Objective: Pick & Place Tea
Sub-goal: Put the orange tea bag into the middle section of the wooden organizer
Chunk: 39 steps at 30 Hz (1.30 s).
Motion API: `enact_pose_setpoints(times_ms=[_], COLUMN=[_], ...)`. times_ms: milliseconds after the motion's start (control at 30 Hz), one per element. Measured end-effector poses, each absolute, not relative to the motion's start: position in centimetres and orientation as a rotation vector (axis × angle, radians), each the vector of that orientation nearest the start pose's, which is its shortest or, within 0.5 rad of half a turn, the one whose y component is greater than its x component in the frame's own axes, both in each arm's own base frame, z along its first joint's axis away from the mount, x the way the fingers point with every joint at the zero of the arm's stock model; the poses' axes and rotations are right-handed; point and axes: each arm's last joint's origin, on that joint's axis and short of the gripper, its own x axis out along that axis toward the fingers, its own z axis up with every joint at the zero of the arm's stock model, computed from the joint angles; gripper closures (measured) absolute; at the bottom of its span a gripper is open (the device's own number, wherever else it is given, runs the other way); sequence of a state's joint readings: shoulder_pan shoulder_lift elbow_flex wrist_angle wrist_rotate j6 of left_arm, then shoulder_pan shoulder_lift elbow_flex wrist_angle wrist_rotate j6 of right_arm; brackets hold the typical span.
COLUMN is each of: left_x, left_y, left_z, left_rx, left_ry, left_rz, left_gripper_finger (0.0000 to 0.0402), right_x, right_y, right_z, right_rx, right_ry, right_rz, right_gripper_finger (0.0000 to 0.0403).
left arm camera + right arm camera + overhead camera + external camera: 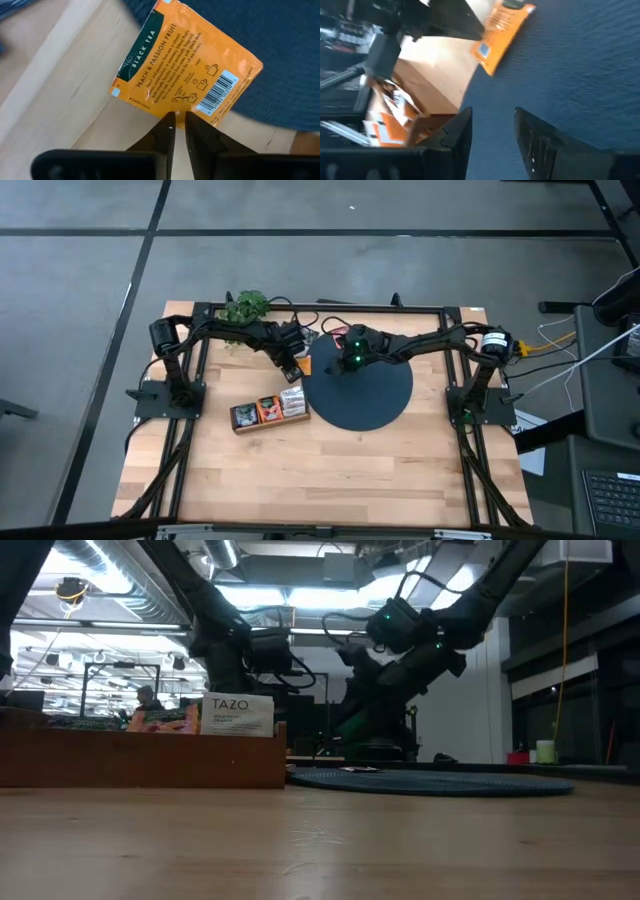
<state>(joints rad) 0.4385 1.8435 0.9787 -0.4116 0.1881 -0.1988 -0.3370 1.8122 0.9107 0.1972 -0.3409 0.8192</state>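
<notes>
An orange tea sachet (185, 65) printed "Black Tea Peach & Passion Fruit" lies at my left gripper's fingertips, on the spot where the wooden table meets the edge of the dark blue disc (365, 395). In the high view, my left gripper (291, 367) is at the disc's left edge. My right gripper (492, 130) is open over the disc, close beside the left one (338, 366), and touches nothing. Its wrist view shows the same orange sachet (506, 31) lying ahead of it. The wooden tray (268, 411) holds several sachets standing on edge. My left gripper is closing on the orange sachet, its two fingers still apart at the middle of one edge (176, 109), next to the barcode. The fingers do not hold that edge strip yet. The sachet lies flat beyond the fingertips, over the table and the disc's edge.
The wooden tray (140, 755) stands left of the disc (430, 781), with a white TAZO sachet (238, 715) upright in it. A green plant (245, 305) sits near the table's far edge, behind the left arm. Bare wood stretches along the near side.
</notes>
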Motion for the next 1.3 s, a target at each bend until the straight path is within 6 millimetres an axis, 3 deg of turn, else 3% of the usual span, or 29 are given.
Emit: enact_pose_setpoints(times_ms=[167, 400, 800, 1300], left_x=[30.0, 30.4, 31.3, 31.6], left_y=[13.2, 13.4, 13.7, 13.6], left_z=[11.6, 11.6, 11.9, 12.0], left_rx=[-0.577, -0.615, -0.668, -0.696], left_ry=[1.146, 1.094, 0.977, 0.948], left_rz=[0.323, 0.344, 0.369, 0.382], left_gripper_finger=[0.038, 0.0396, 0.0395, 0.0396], right_x=[34.8, 34.7, 34.9, 34.9], right_y=[-11.0, -11.6, -11.9, -12.1], right_z=[13.3, 11.1, 11.2, 11.2], right_rx=[1.113, 1.21, 1.212, 1.171], right_ry=[0.582, 0.617, 0.578, 0.549], right_rz=[-0.214, -0.284, -0.306, -0.371], right_gripper_finger=[0.0257, 0.0255, 0.0232, 0.0231])
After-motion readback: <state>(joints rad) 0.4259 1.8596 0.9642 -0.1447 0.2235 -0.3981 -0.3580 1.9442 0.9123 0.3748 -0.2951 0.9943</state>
